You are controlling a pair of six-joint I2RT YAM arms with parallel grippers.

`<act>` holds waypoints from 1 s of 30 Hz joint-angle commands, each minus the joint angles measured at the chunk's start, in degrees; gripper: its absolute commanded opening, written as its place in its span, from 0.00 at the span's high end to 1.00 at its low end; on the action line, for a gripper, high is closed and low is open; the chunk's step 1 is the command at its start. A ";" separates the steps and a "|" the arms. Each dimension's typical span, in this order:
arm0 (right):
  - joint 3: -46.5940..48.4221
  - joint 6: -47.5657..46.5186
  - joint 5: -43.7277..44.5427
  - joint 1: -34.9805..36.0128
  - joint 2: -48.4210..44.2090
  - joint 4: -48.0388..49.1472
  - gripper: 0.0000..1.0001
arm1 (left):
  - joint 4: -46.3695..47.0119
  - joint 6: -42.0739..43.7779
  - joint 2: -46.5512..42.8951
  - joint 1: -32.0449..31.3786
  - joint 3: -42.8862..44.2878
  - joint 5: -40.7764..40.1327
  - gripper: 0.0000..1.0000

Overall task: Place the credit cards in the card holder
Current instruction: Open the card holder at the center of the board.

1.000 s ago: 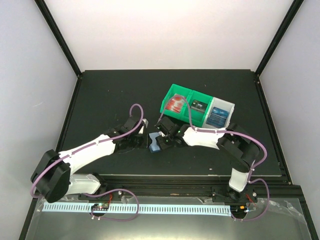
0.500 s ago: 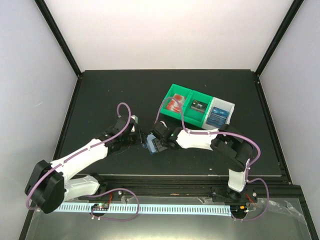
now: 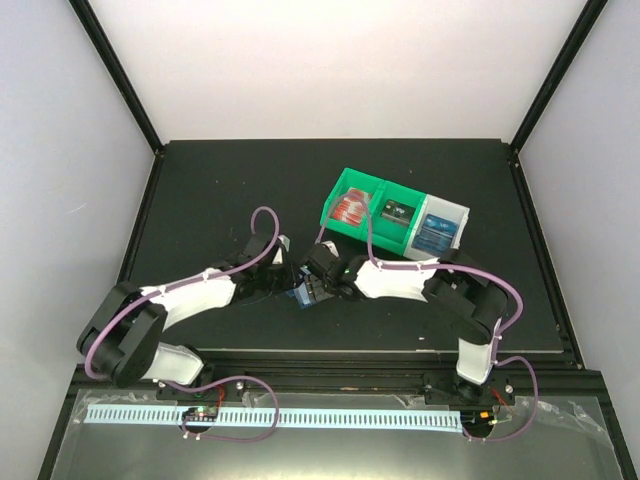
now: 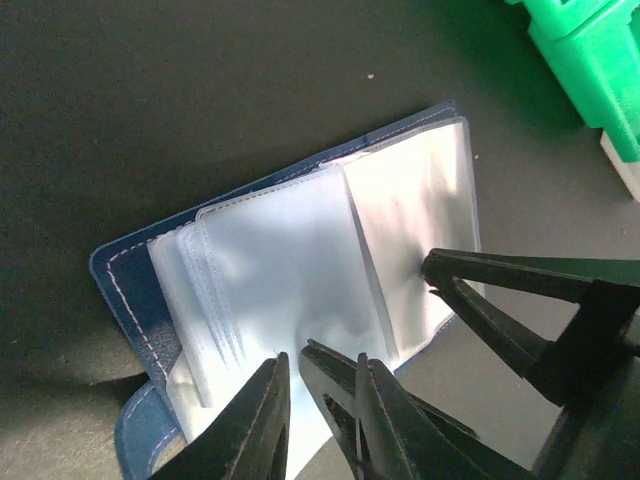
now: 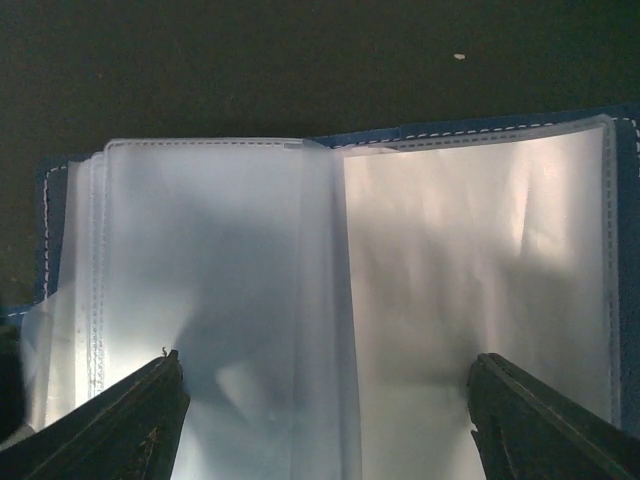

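The right end effector (image 5: 327, 358) has been opened wide over the card holder (image 5: 330, 250), spread open on the surface (image 3: 200, 200) near the compartment tray (image 3: 333, 200) and largely hidden from above. The left end effector is slightly open.

Green-and-white tray (image 3: 358, 181) (three compartments) sits on black table (image 3: 220, 190).

Black table (image 3: 200, 200): card holder (image 5: 400, 280) lying open; compartment tray (image 3: 447, 204) behind, rightward.
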 commanded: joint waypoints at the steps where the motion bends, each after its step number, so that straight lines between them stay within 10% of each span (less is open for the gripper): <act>1: -3.90 3.28 -4.41 -0.06 0.14 -0.16 0.22 | 7.31 -1.89 3.30 0.01 -1.09 1.95 0.81; 19: -4.16 0.45 -8.33 -6.02 -14.72 -4.03 0.27 | 2.28 5.26 10.55 0.09 -0.56 -0.34 0.84; 30: 8.90 -29.62 -14.80 -24.55 -17.96 -12.95 0.29 | -2.62 17.80 14.19 0.14 6.75 0.82 0.84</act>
